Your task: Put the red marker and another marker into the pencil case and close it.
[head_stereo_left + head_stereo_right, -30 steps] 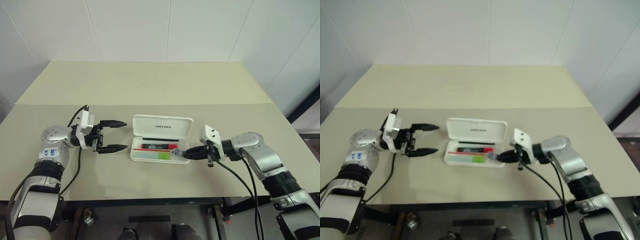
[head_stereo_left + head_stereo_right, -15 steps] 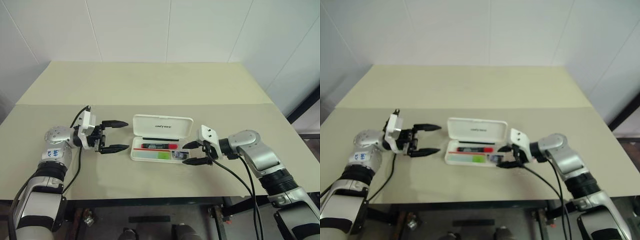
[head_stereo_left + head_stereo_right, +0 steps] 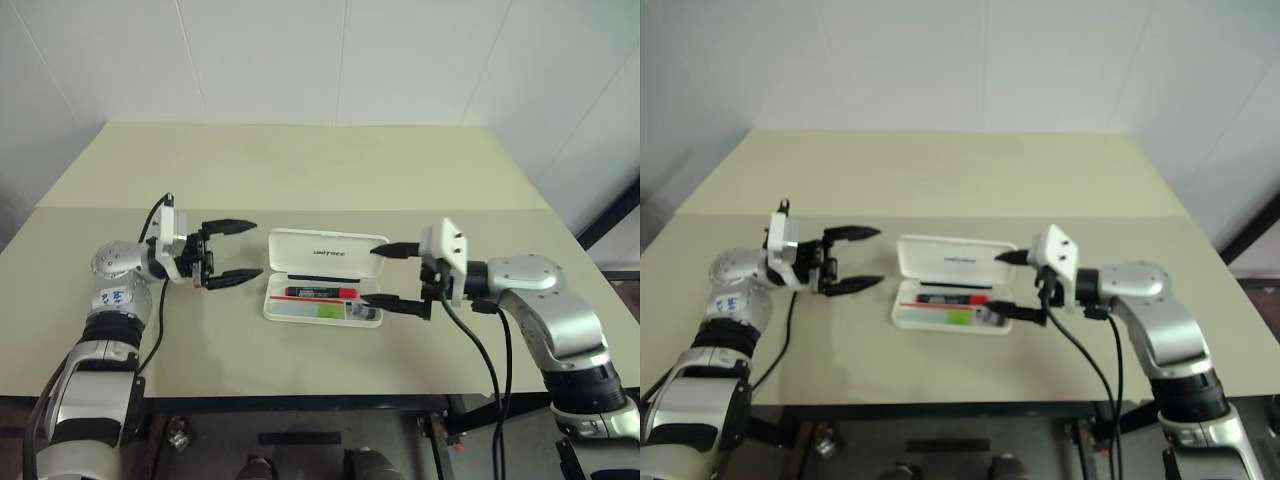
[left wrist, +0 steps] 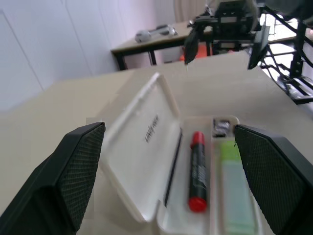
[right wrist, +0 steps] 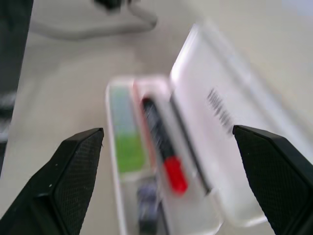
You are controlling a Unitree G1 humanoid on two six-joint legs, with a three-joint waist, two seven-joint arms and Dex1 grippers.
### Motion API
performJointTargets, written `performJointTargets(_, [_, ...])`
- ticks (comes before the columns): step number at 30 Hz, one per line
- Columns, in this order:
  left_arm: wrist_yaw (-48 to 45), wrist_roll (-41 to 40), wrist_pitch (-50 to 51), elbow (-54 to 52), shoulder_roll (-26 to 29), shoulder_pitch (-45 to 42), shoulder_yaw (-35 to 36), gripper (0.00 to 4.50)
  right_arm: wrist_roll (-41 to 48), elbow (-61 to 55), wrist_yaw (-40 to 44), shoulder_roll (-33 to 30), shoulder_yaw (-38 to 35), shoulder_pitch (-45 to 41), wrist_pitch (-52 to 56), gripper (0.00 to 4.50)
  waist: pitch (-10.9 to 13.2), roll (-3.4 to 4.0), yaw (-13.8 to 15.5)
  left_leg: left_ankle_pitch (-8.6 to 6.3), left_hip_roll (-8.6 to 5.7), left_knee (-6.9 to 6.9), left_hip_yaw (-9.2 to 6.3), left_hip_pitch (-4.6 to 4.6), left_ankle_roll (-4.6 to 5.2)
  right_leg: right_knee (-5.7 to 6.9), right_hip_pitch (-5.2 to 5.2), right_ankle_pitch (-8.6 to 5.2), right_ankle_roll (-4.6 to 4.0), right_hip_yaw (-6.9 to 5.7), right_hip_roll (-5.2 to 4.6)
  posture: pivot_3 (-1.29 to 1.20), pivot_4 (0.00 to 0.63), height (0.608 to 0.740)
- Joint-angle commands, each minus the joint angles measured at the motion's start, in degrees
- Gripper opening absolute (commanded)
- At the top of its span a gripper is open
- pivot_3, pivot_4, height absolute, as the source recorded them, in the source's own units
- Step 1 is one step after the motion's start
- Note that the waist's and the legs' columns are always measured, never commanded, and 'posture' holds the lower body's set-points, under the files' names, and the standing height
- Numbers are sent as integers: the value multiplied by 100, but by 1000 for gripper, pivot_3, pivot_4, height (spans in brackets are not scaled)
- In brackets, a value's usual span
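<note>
Your right gripper [image 3: 386, 273] has its fingers spread wide with nothing between them, hovering just off the right end of the pencil case [image 3: 325, 287], one finger up by the lid, the other down by the tray's corner. Over on the other side, your left gripper [image 3: 236, 252] is splayed apart too, empty, pointing at the case's left end with a clear gap of worktop [image 3: 300, 170] between them. Now the case itself: it lies open in the middle of the worktop, lid [image 3: 327, 255] folded back toward the far side with the small dark lettering showing. The red marker [image 3: 320, 292] lies lengthwise in the tray, along the side near the hinge. The flat light-green item [image 3: 324, 312] sits in the nearer strip of the tray, alongside the red marker, and a small grey-and-dark piece [image 3: 358, 311] rests at the tray's right end, closest to your right fingers.
</note>
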Motion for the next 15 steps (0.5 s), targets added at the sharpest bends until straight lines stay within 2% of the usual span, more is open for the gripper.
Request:
performJointTargets(1, [-138,256,-145,336,12,-282,194,4500,572,-613,-278,-21,-640,458,117,4472,0,0,38,0,0,-1,-2,0,0,-4,2,0,0,-2,0,0,150,740])
performJointTargets(5, [-80,574,-106,816,-64,-609,228,4500,1245,-894,-261,28,-1157,959,25,4472,0,0,54,0,-4,-1,1,-2,1,-8,3,1,3,0,0,0,150,740])
performJointTargets(8, [56,709,-66,1213,-174,-898,326,4500,1288,-751,-182,-88,-1249,1191,-148,4472,1,-1,54,0,-3,3,-1,-2,1,-9,6,4,7,0,3,0,150,740])
performJointTargets(15, [142,1053,190,1842,-301,-1420,461,2276,1093,-552,-219,-309,-1155,1250,-404,4500,1,-1,25,1,-4,6,-1,-2,3,-8,7,5,10,3,9,0,150,740])
